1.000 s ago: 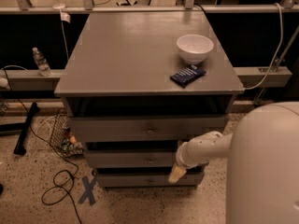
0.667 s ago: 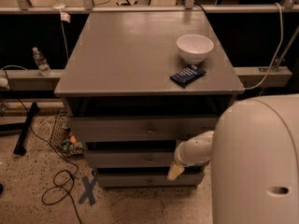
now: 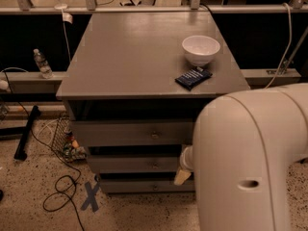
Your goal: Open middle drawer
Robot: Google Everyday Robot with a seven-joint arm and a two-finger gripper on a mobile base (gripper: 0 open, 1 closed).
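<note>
Gripper [image 3: 182, 175] near right end of middle drawer [image 3: 125, 164]; open and empty. Likely approach step; next, align leftward with knob [image 3: 155, 165], then grasp.

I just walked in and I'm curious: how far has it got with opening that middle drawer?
Nothing looks done yet: the middle drawer looks closed. In hand: the claw hangs in front of that drawer's right end, right of its knob. Left: gripping the knob and pulling the drawer out.
</note>
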